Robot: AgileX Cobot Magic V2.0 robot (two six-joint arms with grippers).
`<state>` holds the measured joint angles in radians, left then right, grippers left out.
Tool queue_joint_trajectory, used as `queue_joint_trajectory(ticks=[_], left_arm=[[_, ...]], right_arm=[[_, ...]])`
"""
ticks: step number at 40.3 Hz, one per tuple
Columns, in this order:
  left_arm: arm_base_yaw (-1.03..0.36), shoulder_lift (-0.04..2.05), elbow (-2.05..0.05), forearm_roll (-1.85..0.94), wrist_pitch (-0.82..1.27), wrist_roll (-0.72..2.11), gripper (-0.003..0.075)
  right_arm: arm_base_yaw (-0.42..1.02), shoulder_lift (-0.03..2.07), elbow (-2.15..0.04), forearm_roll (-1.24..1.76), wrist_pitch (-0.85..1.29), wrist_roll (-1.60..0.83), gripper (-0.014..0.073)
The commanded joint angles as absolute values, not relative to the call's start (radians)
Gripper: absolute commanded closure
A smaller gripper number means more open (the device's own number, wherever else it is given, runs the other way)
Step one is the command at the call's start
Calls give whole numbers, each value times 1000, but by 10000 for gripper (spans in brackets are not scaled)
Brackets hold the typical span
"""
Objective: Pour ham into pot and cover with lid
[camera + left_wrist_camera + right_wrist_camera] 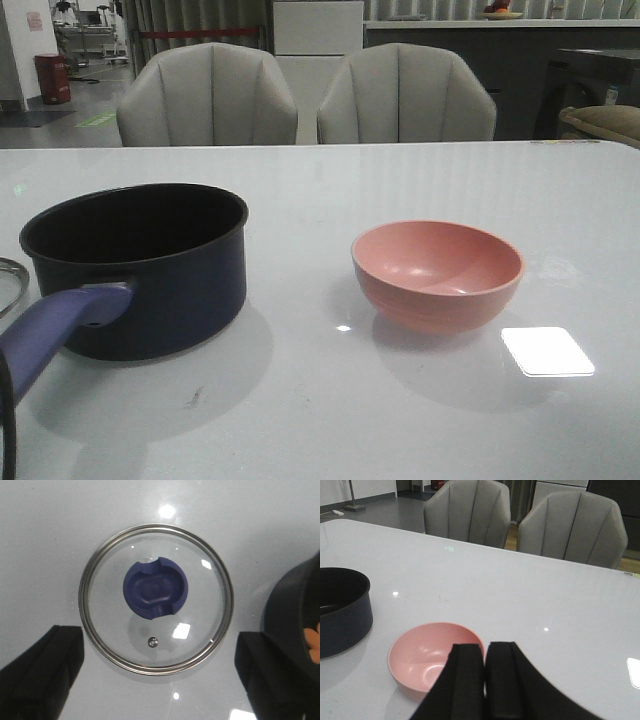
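Observation:
The lid (155, 598), glass with a metal rim and a dark blue notched knob (156, 589), lies flat on the white table. My left gripper (160, 632) hovers over it, open wide, one black finger (47, 665) on each side and neither touching it. Beside the lid stands the navy pot (150, 290), its purple-blue handle (50, 325) pointing toward me. An orange chunk of ham (314, 644) shows inside the pot (290, 610). My right gripper (485, 647) is mostly closed, near the empty pink bowl (427, 655). Neither gripper shows in the front view.
The pink bowl (438, 272) sits right of the pot on the white table (320, 400). Only the lid's rim (10, 285) shows at the front view's left edge. Two grey chairs (207, 95) stand behind the table's far edge.

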<state>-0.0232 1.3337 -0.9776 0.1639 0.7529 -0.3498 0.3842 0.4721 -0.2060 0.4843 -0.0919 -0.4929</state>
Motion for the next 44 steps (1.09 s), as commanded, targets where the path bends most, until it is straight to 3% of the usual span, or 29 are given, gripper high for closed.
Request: queue_joint_trajectory(ticks=[1, 22, 28, 44], left_arm=[[1, 1376, -1054, 134, 756, -309, 76], [42, 1682, -1282, 35, 937, -215, 76], [83, 1707, -1299, -70, 933, -144, 76], [83, 1723, -1303, -31, 875, -144, 76]], right_arm=[[385, 471, -233, 489, -160, -499, 434], [385, 471, -233, 489, -160, -499, 434], [385, 471, -233, 489, -160, -499, 434], [385, 471, -233, 489, -160, -499, 434]])
